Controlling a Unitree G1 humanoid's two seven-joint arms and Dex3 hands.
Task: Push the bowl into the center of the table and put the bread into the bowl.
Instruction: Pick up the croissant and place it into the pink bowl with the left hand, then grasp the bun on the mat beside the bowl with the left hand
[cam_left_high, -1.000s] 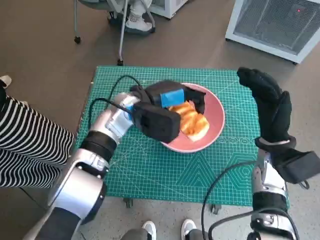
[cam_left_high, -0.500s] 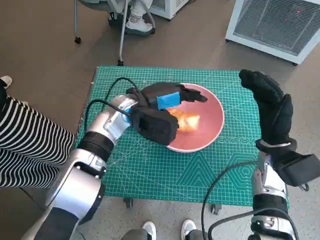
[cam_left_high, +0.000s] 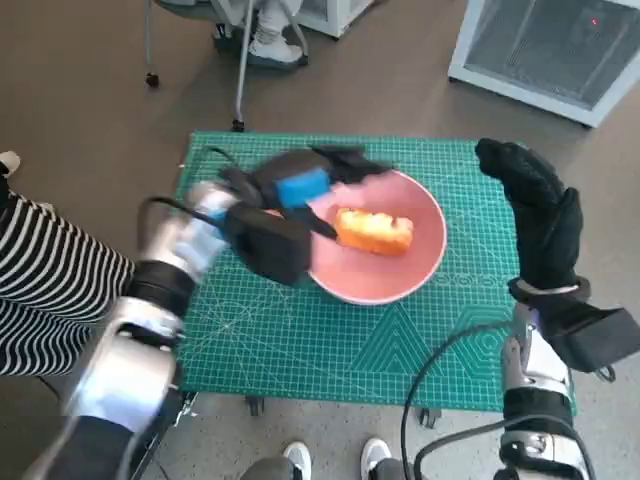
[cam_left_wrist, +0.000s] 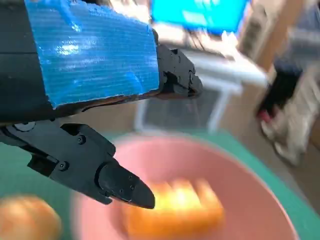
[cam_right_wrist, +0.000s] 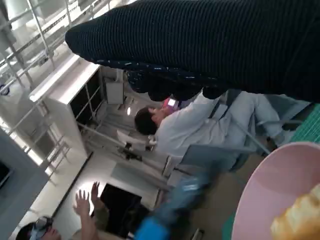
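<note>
Left hand (cam_left_high: 300, 185) withdrawn, bread (cam_left_high: 375, 231) lying crosswise in bowl (cam_left_high: 400, 280)

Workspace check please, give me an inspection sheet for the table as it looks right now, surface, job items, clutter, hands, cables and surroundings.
Surface: green cutting mat covers the small table.
Job's things: pink bowl sits near the mat's middle; bread lies inside it.
Clutter: a blurred round bread-coloured thing shows beside the bowl in the left wrist view only; cannot tell what it is.
Hands: left hand over the bowl's far-left rim, blurred, holding nothing; right hand raised at the mat's right edge, holding nothing.
Cables: black cable loops by the right forearm, another by the left.
Surroundings: striped clothing on the left, white grilled unit, chair legs, people behind.
</note>
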